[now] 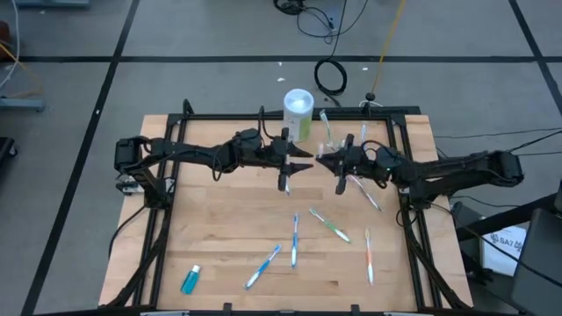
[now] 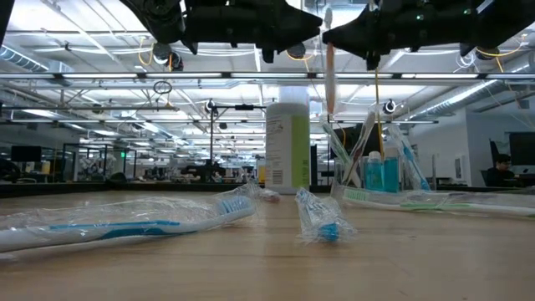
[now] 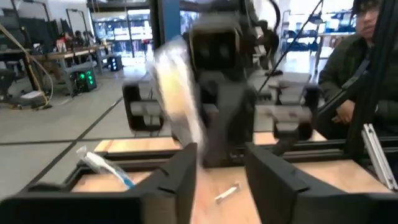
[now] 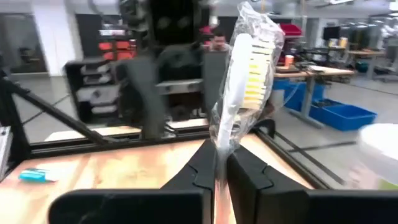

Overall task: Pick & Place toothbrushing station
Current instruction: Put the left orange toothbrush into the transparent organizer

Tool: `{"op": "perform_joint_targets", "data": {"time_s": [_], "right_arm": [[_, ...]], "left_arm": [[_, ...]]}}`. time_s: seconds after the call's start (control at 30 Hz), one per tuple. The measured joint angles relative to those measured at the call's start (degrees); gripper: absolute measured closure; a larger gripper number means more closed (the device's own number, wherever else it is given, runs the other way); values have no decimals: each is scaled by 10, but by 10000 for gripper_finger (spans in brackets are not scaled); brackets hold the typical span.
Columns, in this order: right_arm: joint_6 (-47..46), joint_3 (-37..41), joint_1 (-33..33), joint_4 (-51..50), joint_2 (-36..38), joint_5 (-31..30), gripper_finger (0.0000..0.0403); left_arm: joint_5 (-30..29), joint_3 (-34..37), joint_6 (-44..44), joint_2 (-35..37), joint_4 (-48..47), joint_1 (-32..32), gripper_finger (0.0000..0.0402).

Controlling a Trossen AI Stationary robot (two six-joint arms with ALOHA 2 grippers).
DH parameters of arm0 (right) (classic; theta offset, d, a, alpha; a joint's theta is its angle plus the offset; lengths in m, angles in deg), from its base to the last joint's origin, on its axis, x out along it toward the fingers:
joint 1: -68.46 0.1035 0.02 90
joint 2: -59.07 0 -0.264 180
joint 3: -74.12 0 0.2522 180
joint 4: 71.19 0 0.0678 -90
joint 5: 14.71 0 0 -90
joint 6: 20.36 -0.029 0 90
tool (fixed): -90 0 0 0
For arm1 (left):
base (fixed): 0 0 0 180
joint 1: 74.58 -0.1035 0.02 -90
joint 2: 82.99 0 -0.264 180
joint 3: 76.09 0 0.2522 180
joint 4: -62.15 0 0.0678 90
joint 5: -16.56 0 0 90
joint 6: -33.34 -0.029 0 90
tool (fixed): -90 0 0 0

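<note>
- Writing on the white-and-green bottle is unreadable.
- Right pincer grasps a wrapped white toothbrush; left pincer is released.
- Pale wooden counter; open office behind.

The surface has a bottle standing at its far edge, in the middle. Just right of the bottle is a cup with brushes in it. The two arms meet above the middle of the surface, in front of the bottle. The left claw is on the left and the right claw faces it, very near. A wrapped brush sticks up between the right claw's fingers. Four brushes lie flat on the near half. A small tube lies near the front left corner.
</note>
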Motion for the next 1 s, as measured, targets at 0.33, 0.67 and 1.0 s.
{"op": "perform_joint_targets", "data": {"time_s": [0.33, 0.67, 1.0], "right_arm": [[12, 0, 0, -262, 199, -273, 388], [-51, 35, 0, -375, 243, -387, 384], [-111, 148, -1, -305, 242, -489, 384]], "left_arm": [[-13, 0, -11, 0, -75, -1, 164], [-14, 0, -21, 0, -107, -1, 160], [-14, 0, -21, 0, -138, -2, 160]]}}
